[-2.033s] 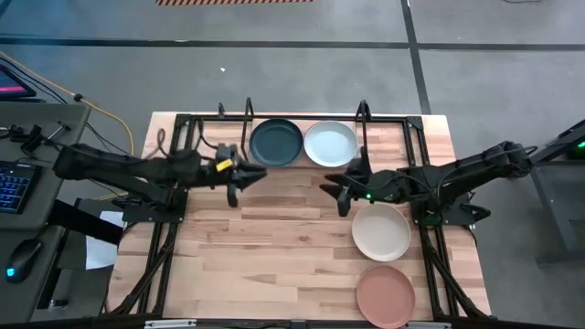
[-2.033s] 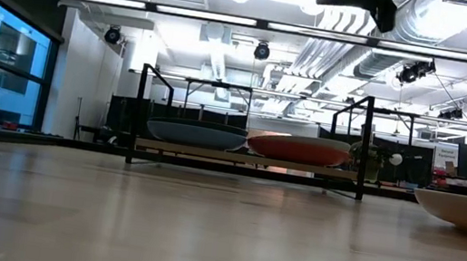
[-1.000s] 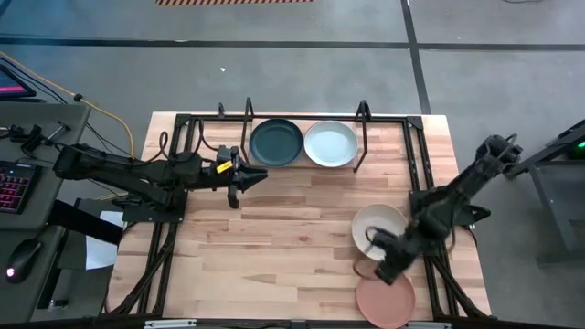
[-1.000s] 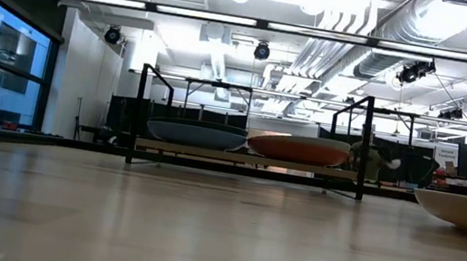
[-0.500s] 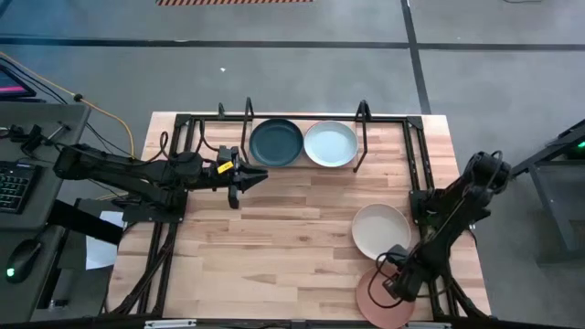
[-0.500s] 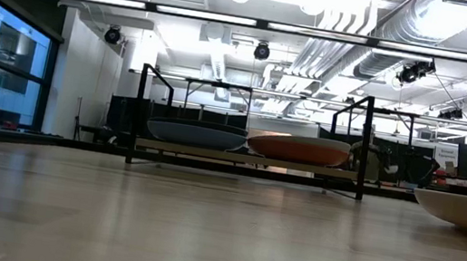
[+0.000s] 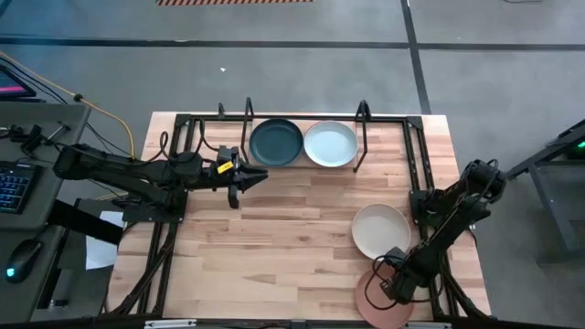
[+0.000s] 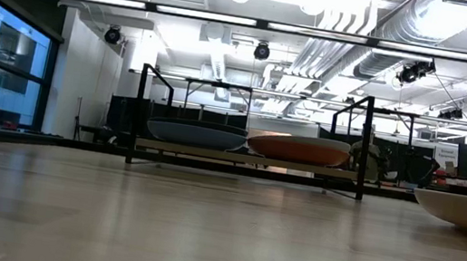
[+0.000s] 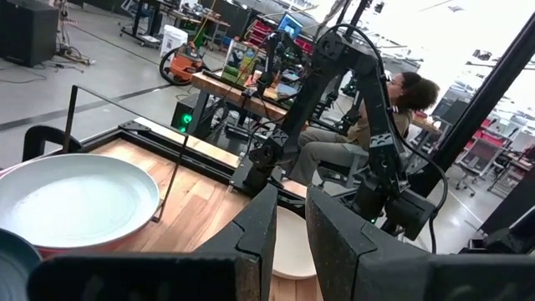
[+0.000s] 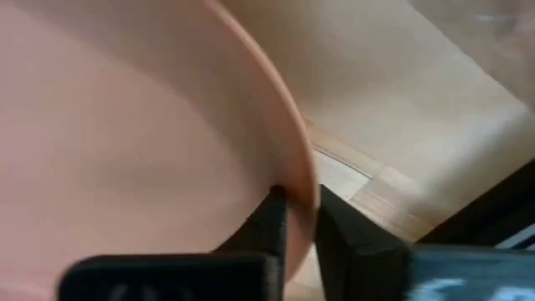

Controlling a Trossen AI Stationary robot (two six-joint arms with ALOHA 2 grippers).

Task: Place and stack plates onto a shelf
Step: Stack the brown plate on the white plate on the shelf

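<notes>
In the high view, the shelf stands at the upper middle of the tabletop. On it a dark green plate lies at the left and a pale mint plate just beside it at the right. A cream plate lies on the table at the lower right, and a terracotta pink plate lies below it at the bottom edge. The right gripper is low over the upper rim of the terracotta pink plate. The left gripper hovers left of centre, just below the dark green plate, with a narrow gap between its fingers.

In the low view, the shelf is in the middle distance, with a blue plate at the left and a plate with a coral red underside touching it at the right. The cream plate shows at the right edge.

In the left wrist view, the left gripper has its fingers nearly together and holds nothing. The pale mint plate sits at the left. A person sits beyond the table.

In the right wrist view, the right gripper has its fingers pinched on the rim of the terracotta pink plate.
</notes>
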